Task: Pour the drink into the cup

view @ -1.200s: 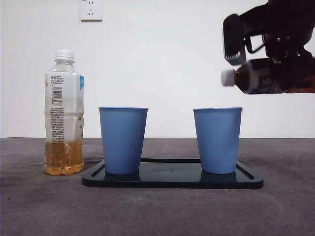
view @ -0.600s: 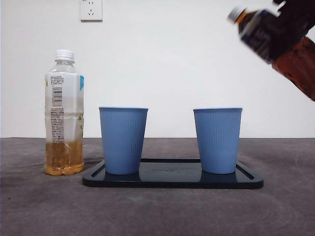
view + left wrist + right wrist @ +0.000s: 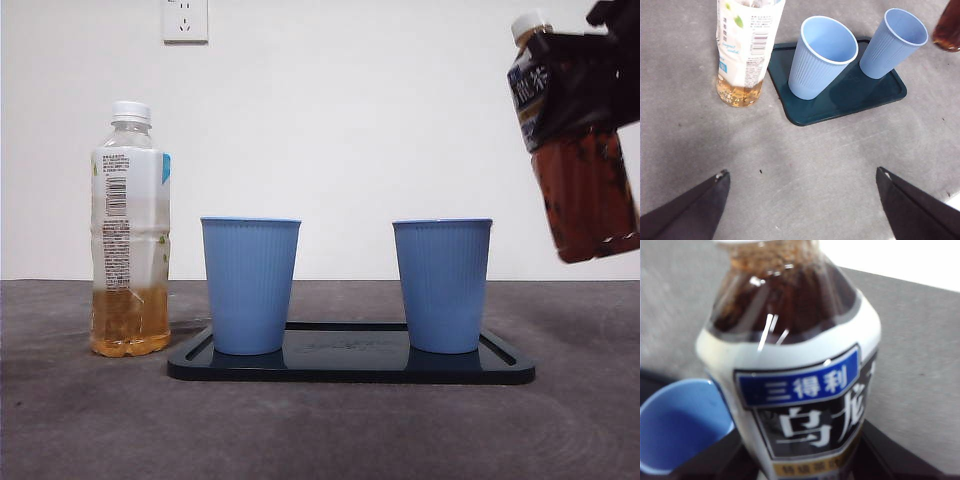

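- While the dark oolong tea bottle (image 3: 572, 140) hangs high beside the right blue cup (image 3: 442, 285), the right gripper (image 3: 805, 460) clamps its labelled body; the white cap (image 3: 530, 22) looks on, and the bottle is turning back upright after being tipped over the cup.
- Its long axis is near vertical, cap up, leaning slightly cupward.
- The left gripper (image 3: 800, 200) waits spread wide.
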